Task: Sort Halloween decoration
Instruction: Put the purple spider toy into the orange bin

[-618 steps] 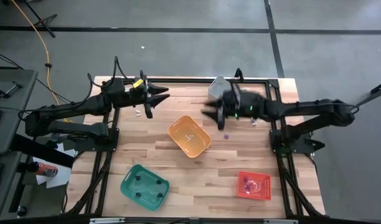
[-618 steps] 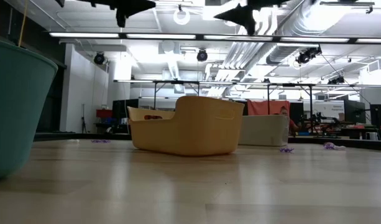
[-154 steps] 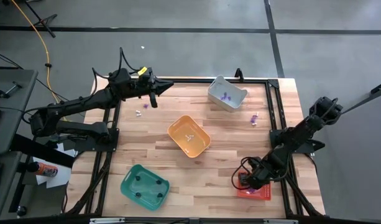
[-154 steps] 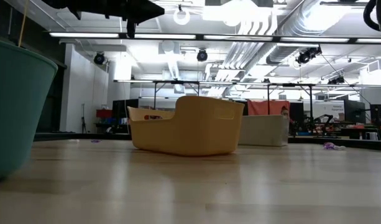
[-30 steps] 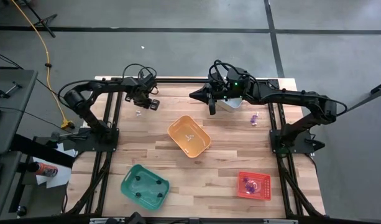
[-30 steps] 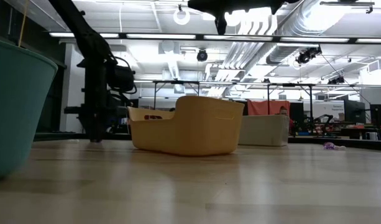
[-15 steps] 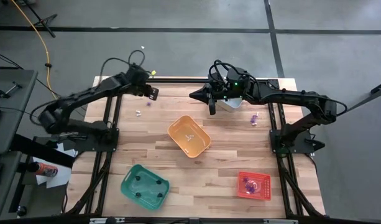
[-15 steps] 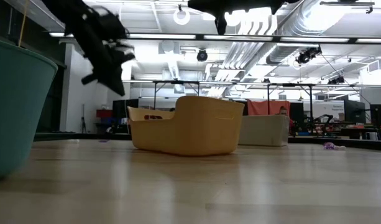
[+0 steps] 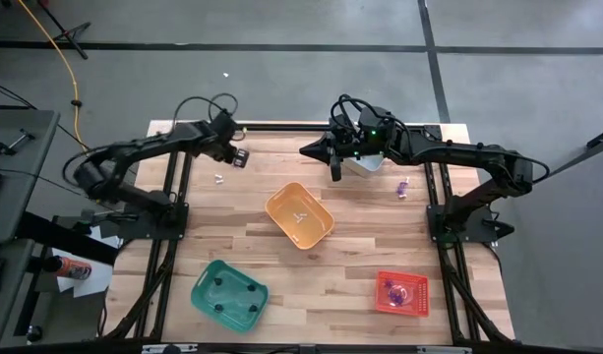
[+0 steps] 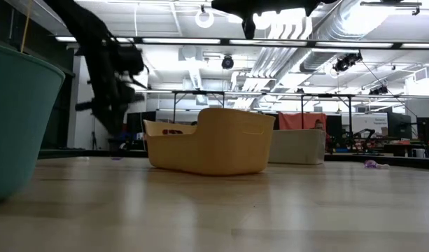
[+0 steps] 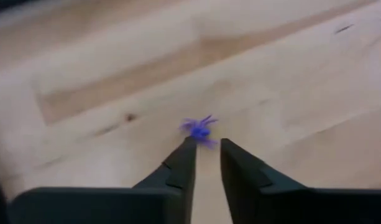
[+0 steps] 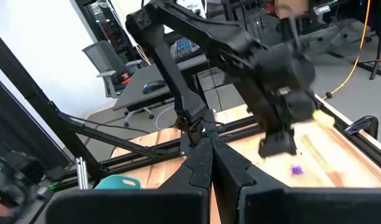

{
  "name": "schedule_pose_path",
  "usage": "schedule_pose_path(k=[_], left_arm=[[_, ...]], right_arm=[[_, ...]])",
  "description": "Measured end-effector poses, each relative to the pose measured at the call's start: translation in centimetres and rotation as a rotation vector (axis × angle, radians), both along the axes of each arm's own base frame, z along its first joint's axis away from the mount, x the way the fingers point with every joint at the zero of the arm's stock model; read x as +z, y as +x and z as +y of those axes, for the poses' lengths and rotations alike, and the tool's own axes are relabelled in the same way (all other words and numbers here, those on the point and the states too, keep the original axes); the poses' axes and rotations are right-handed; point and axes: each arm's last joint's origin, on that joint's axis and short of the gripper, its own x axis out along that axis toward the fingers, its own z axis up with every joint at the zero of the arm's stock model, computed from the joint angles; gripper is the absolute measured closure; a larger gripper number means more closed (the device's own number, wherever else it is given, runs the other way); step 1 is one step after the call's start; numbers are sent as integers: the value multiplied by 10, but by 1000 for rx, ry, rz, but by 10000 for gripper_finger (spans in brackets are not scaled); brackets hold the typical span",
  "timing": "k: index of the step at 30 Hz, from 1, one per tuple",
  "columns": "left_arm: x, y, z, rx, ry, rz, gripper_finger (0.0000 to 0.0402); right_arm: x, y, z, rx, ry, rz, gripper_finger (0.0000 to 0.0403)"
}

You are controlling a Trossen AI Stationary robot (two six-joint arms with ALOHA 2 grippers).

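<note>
Purple spider (image 11: 200, 130): a tiny trinket lying on the bare wood, just ahead of the left gripper's (image 11: 207, 147) fingertips; nothing is holding it.
Left jaws: parted by a narrow gap, empty; the tips are close to the spider, but contact cannot be told.
Left gripper place: at the table's (image 9: 360, 261) far-left corner, low over the wood, seen from above at (image 9: 238, 155).
Risk at the jaws: the gap looks narrower than the spider, so a slightly off-line descent could push the trinket away or pinch only a leg and drop it on the lift.
Right jaws: pressed together, holding nothing visible.
Right gripper (image 9: 332, 169) place: held high over the far edge, just beside the grey bin (image 9: 365, 163), waiting.
Other trinkets: a whitish one (image 9: 219, 178) near the left gripper; a purple one (image 9: 401, 186) on the right, near the right arm.
Bins: orange bin (image 9: 299, 215) mid-table with a pale trinket inside; green bin (image 9: 228, 291) near left holding dark pieces; red bin (image 9: 402, 292) near right holding purple ones.
Risk farther out: the red bin sits diagonally across the table from the spider, so a loose grip could shed it along the way.
</note>
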Motion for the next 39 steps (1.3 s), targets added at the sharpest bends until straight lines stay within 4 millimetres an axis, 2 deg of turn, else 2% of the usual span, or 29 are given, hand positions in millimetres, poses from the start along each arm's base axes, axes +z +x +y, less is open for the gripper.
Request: schedule_pose_path(k=[5,9,13,19,23,25,27,31,35,39], left_arm=[[-36,7,7,25,-82,70,290],[-49,12,12,29,-81,86,263],[-55,16,17,29,-64,69,253],[-67,18,18,27,-115,103,272],[-69,19,18,20,-121,100,325],[-67,18,17,6,-112,95,370],[-61,18,17,-2,-92,77,391],[-43,13,13,-18,-45,47,399],[-12,11,8,-84,55,-45,401],[25,12,-6,-238,182,-213,401]], right_arm=[[-1,0,0,-1,12,7,403],[-1,0,0,-1,12,8,403],[-1,0,0,-1,13,8,403],[-1,0,0,-1,13,9,403],[-1,0,1,0,13,9,403],[-1,0,1,1,13,9,403],[-1,0,2,5,12,9,403],[-1,1,3,8,10,8,403],[-1,1,3,8,10,8,403],[-1,1,4,13,8,8,403]])
